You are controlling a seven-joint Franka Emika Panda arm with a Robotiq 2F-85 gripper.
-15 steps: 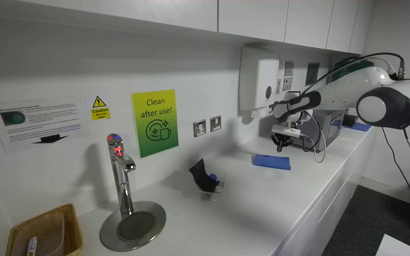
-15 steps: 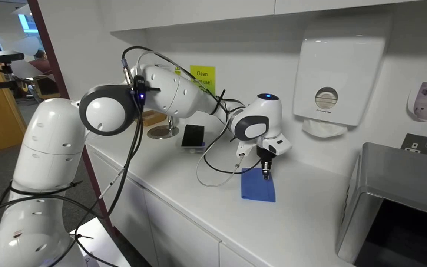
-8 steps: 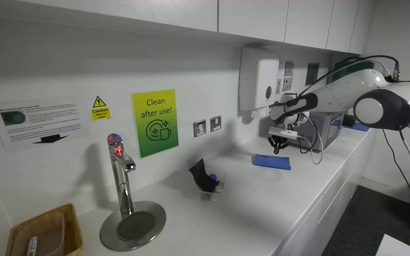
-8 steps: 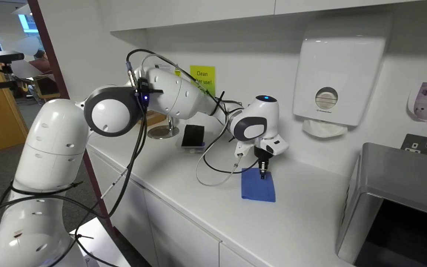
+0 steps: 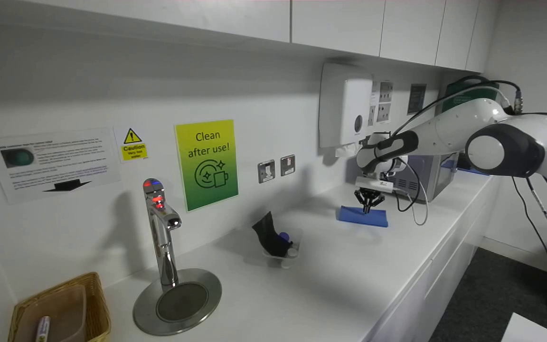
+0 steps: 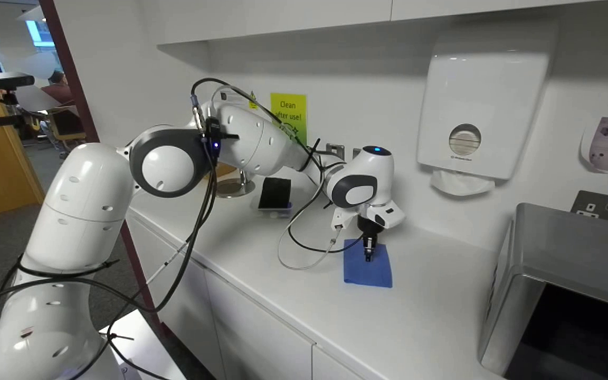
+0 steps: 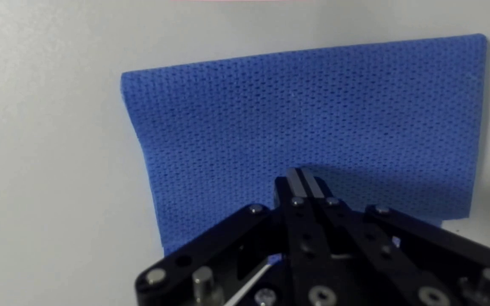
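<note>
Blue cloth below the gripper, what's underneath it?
White counter shows around the blue cloth; what the cloth itself covers can't be seen. Above it the gripper points down, shut; contact unclear.

arm [image 6: 256, 141]: white, dark-grey joint bands [image 5: 523, 149] | cables [image 6: 192, 241]: black, grey | claw [image 7: 299, 172]: black, silver screws [image 7: 322, 294]

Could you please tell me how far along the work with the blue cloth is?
Done, apparently: the gripper is over the blue cloth, its jaws shut. In hand: the fingertips point at it, near or touching; I cannot tell which. Remaining, perhaps: moving or wiping with the cloth, which lies ungripped on the counter.
</note>
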